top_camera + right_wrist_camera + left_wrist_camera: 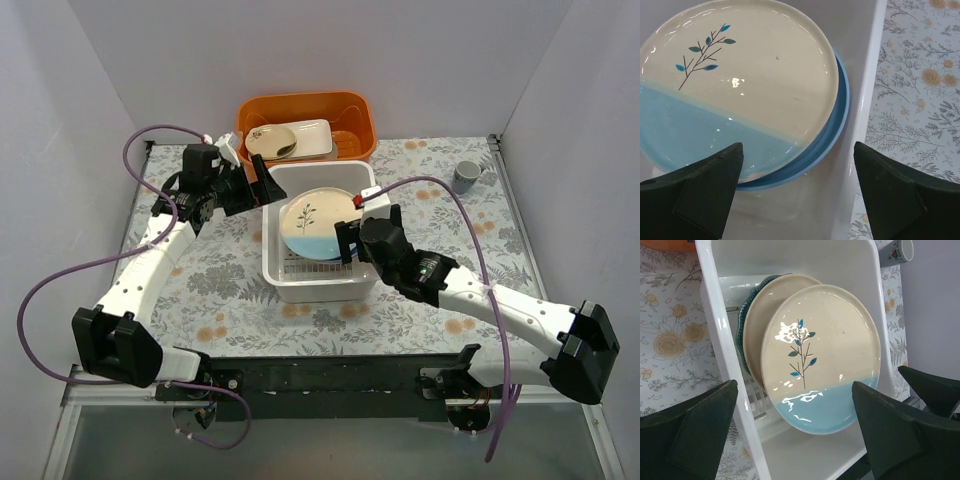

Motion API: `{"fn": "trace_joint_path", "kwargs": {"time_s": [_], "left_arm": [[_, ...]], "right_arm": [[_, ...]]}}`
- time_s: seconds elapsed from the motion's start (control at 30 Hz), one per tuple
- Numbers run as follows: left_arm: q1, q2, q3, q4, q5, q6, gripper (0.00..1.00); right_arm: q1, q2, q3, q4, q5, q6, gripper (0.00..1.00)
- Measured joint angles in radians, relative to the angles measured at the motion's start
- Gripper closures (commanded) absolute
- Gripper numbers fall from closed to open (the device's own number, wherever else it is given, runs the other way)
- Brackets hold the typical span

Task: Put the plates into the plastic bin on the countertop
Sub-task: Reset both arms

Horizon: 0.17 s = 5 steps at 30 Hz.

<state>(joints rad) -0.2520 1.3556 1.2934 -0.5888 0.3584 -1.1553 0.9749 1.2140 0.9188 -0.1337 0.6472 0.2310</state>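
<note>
The white plastic bin (318, 285) stands mid-countertop (215, 275) with plates stacked and tilted inside. On top lies the cream plate with a leaf sprig and a light blue lower band (312, 228) (820, 360) (735, 90). Beneath it, the right wrist view shows a light blue plate (839, 125); the left wrist view shows a beige plate (756, 320) and a scalloped teal rim (741, 342). My left gripper (262, 190) (795, 440) hangs open at the bin's left far rim. My right gripper (348, 240) (797, 190) is open over the bin's right side, holding nothing.
Behind the bin stands an orange tub (350, 110) holding a small beige dish (272, 142) and a white tray. A grey mug (466, 177) (896, 251) sits at the back right. White walls enclose the countertop on three sides.
</note>
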Motion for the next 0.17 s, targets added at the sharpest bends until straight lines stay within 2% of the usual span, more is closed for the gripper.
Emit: {"fn": "trace_joint_path", "kwargs": {"time_s": [0.17], "left_arm": [[0.0, -0.023, -0.062, 0.068, 0.015, -0.007, 0.02]], "right_arm": [[-0.021, -0.047, -0.003, -0.024, -0.007, 0.01, 0.02]]}}
